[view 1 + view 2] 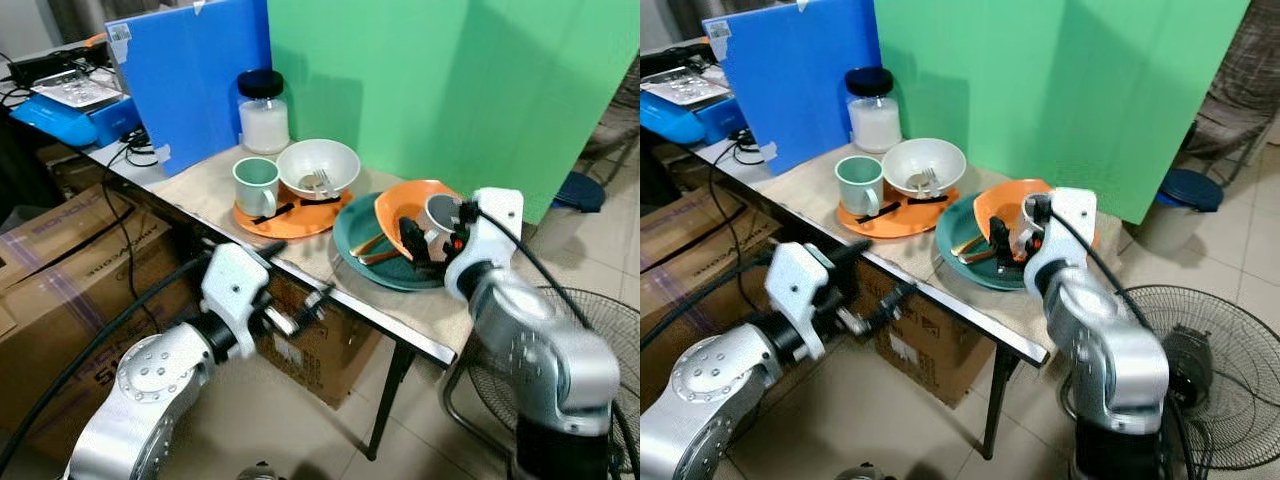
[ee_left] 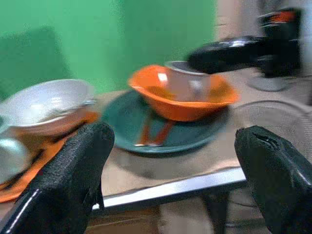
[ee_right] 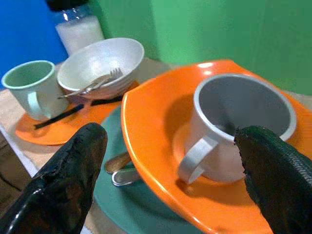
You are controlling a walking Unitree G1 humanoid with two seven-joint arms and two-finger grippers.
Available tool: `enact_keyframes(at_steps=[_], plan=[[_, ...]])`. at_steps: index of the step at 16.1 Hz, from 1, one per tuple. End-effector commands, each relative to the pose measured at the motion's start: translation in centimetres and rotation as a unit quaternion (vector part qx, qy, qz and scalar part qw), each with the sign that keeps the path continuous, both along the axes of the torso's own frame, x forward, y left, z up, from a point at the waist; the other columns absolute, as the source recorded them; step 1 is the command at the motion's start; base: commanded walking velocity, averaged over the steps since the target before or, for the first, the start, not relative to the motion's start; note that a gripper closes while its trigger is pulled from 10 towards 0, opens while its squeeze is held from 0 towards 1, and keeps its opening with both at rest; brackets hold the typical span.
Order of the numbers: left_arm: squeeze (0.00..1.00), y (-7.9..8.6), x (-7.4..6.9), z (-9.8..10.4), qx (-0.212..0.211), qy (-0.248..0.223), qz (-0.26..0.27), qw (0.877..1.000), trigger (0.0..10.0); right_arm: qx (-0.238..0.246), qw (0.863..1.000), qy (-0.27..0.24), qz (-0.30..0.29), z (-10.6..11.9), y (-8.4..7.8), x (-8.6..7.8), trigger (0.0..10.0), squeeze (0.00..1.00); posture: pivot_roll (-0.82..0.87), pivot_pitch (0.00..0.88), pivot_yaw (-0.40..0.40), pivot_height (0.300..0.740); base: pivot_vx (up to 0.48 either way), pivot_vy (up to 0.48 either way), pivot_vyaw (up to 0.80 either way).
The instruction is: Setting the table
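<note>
Grey mug [image 3: 234, 126] in orange bowl [image 3: 156, 146], just ahead of spread right tool [image 1: 418, 243]: light, rigid, slippery; grip rim or handle. Left tool [image 2: 175, 180] spread, moving.

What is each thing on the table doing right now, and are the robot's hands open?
Grey mug: upright, empty, in the orange bowl.
Orange bowl: tilted on green plate.
White bowl: holds a fork.
Green mug: upright.
Jar: lidded.
Left gripper: open.
Right gripper: open.
</note>
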State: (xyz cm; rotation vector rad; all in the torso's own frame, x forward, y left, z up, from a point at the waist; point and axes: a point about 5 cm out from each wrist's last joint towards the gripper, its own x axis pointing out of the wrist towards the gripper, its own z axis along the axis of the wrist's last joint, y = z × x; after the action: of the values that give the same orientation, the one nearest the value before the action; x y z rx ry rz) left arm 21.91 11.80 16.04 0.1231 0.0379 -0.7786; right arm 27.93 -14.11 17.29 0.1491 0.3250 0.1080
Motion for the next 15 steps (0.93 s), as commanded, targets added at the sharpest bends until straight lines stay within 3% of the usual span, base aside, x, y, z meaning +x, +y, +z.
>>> enact_keyframes(at_steps=[1, 7, 15], plan=[[0.0, -0.4, -0.1, 0.1, 0.007, 0.004, -0.027, 1.0, 10.0, -0.003, 0.999, 0.043, -0.018, -0.6, -0.1, 0.4, 10.0, 0.0, 0.15, 0.0, 0.017, 0.74, 0.0, 0.0, 0.0], [0.0, -0.4, 0.1, 0.2, 0.009, 0.004, -0.031, 0.999, 10.0, 0.066, 0.99, 0.122, -0.033, -1.1, 1.2, 1.9, 10.0, 0.0, 0.15, 0.0, 0.009, 0.74, 0.0, 0.0, 0.0], [0.0, -0.5, 0.1, 0.0, 0.023, 0.003, -0.035, 0.999, 10.0, 0.086, 0.98, 0.15, -0.104, -1.4, 1.5, 3.7, 10.0, 0.0, 0.16, 0.0, 0.007, 0.74, 0.0, 0.0, 0.0]])
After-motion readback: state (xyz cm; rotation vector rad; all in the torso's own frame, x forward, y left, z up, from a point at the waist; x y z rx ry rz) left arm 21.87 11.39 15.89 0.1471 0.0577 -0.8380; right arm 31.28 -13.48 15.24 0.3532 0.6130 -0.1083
